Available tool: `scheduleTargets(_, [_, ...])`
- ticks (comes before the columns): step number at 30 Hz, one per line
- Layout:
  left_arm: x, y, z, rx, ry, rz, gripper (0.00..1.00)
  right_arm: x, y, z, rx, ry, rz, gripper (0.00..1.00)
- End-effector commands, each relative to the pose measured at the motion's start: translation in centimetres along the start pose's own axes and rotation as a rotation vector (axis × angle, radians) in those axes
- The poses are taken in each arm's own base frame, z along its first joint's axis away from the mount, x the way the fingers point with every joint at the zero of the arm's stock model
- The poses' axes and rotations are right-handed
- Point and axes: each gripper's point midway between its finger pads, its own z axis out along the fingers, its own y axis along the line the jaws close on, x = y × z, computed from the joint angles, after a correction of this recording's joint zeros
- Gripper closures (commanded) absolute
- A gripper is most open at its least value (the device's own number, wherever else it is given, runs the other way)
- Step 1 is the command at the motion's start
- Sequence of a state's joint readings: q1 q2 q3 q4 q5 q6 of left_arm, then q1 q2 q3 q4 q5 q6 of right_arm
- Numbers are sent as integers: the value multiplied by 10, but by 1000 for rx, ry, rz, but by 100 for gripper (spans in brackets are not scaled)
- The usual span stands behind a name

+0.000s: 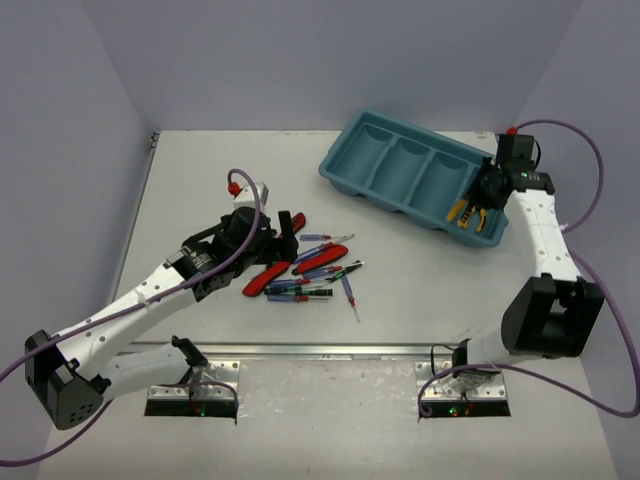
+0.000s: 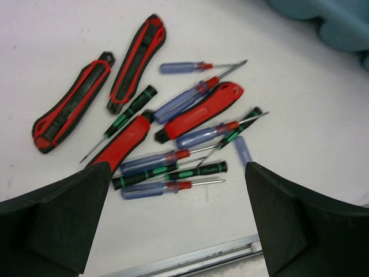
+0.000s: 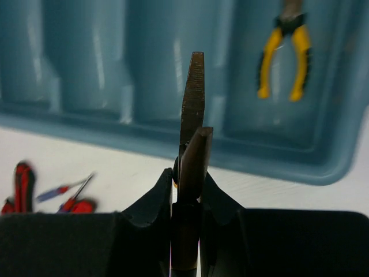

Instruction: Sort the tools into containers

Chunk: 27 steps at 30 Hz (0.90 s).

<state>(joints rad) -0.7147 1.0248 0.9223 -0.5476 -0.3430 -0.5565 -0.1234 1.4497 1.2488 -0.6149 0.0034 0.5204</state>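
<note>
- The table point(image 1: 420, 290) carries the tray at its far right and the loose heap left of centre, well apart. Each of my arms therefore works its own end.
- The teal tray point(image 1: 332, 168) lies slantwise with four compartments. Three look bare from above. The right-end one holds a yellow-and-black pliers point(image 3: 285, 55) lying flat, so I judge that bin to be the pliers' home.
- My right arm folds at the elbow and reaches far forward, wrist tipped down at the tray's right end. My right pincer point(image 3: 191, 190) is pressed together on the second pliers point(image 3: 193, 104), with the steel nose sticking out ahead. It is carried near that same compartment and not yet let go.
- My left arm stretches diagonally toward the heap. My left pincer point(image 2: 176, 173) is spread wide, hovering above the tools and touching none, ready to choose one.
- In the heap, two black-and-red tools point(image 2: 72, 104) lie side by side at the edge. The red-handled cutters point(image 2: 202, 109) sit in the middle.
- The blue-and-red screwdrivers point(image 2: 184, 101) and black-and-green screwdrivers point(image 2: 190, 171) cross over each other, which I judge makes a clean single pick awkward.
</note>
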Motion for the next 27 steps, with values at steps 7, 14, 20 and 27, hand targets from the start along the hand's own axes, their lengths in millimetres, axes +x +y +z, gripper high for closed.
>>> scheduleTargets(7, [17,18,-25,30,33,132,0,-55,-72,33,348,11,-92,100])
scheduleTargets(14, [19,20,-24,22,28,129,0,-65,-79,61,421,88,-90,50])
scheduleTargets(20, [13,32,-26,-43,-4,99,0,-72,-63,55,361,68,-63,27])
scheduleTargets(27, [-5,54,-34,-181,-84,43,0,-54,21,5,145,-37,-190,1])
